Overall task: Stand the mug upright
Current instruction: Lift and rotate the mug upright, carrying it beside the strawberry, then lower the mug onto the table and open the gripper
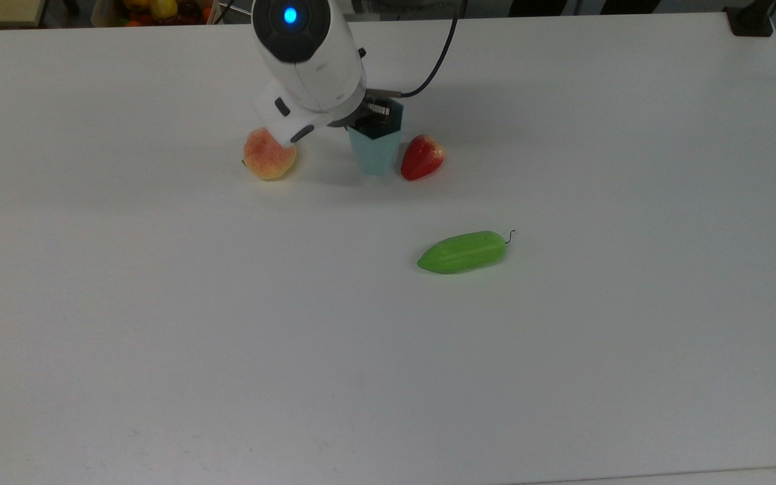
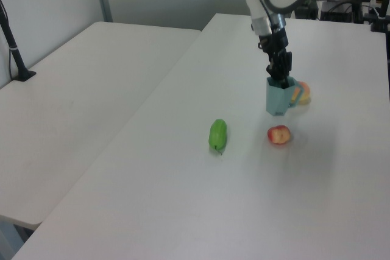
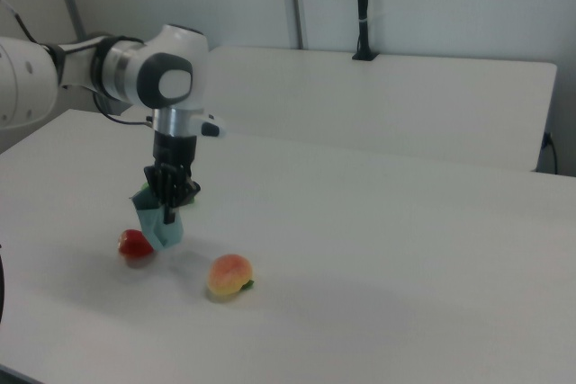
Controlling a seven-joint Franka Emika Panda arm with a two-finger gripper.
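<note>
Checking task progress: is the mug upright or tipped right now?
Upright: the mug has its opening up and narrow base down, the gripper at its rim. Whether it touches the table: cannot tell.

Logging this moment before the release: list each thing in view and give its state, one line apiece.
mug: upright, mouth up, held at the rim between peach and strawberry.
tool: shut on the mug's rim.
peach: resting on the table.
strawberry: lying on the table.
green cucumber: lying on its side, apart.

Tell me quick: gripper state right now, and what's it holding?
Gripper: shut on the mug, gripped at the rim, mouth up, between the peach and the strawberry.
</note>
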